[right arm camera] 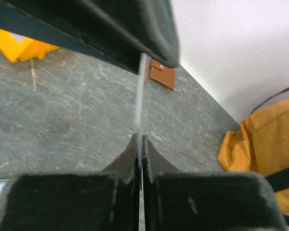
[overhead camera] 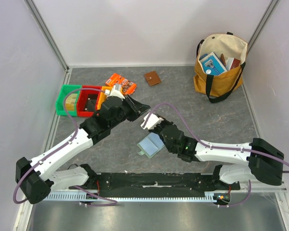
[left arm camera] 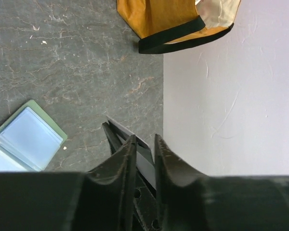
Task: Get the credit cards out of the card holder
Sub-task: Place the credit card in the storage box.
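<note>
Where the card holder lies, top view: the card holder [overhead camera: 151, 144] is spread open and flat on the worktop [overhead camera: 207, 115], just below the left pincer [overhead camera: 140, 109] and right pincer [overhead camera: 148, 120], which meet tip to tip.
Room, top view: you have bare worktop on the right toward the tote bag [overhead camera: 219, 67]. The bins [overhead camera: 67, 98] and orange packet [overhead camera: 121, 83] crowd the left rear.
Left wrist view: the left pincer [left arm camera: 144, 139] shows only a slim gap, with a thin dark sheet [left arm camera: 143, 156] standing in it. You cannot tell whether it is gripped. The card holder [left arm camera: 26, 139] lies apart at lower left.
Right wrist view: the right pincer [right arm camera: 140, 140] is pressed closed on a credit card [right arm camera: 140, 96] seen edge-on. The card's far edge reaches the left pincer's finger [right arm camera: 111, 24].
Handling: expect the card to be light, thin, springy and slick, so take it flat across a short edge. The holder looks soft and may slide.
</note>
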Tool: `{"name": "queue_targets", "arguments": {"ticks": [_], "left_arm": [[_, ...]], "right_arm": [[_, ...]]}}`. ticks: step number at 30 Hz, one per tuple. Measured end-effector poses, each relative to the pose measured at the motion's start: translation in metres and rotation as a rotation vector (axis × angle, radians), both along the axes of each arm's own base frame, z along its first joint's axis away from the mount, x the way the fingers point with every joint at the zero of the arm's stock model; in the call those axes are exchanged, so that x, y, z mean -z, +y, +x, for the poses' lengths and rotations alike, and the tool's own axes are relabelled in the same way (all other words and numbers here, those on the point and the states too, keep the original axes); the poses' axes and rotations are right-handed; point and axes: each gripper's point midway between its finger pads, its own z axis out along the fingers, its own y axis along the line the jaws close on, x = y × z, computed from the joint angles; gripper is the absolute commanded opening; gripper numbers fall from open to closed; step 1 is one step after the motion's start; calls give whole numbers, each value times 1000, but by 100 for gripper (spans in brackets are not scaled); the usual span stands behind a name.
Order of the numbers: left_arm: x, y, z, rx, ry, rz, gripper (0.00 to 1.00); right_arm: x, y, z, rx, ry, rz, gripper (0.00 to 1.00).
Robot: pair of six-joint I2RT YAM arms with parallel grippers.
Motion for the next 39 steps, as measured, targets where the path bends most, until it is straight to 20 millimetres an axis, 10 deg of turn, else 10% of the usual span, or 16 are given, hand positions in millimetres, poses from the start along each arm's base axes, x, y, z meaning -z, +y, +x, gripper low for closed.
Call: {"name": "queue_targets", "arguments": {"ticks": [3,10,16,39], "left_arm": [[3,0,1,-1,7,6,2],[9,5,2,43,-40,83,2],[14,54,37,77,-173,205,2],[72,207,153,297,-161,781,2]], "right_arm": [[0,-5,2,32,-7,-6,5],[6,-5,0,30,25,5,59],[15,0,-11,-29,116,20,91],[62,-20,-57,-161,484,200,98]]}}
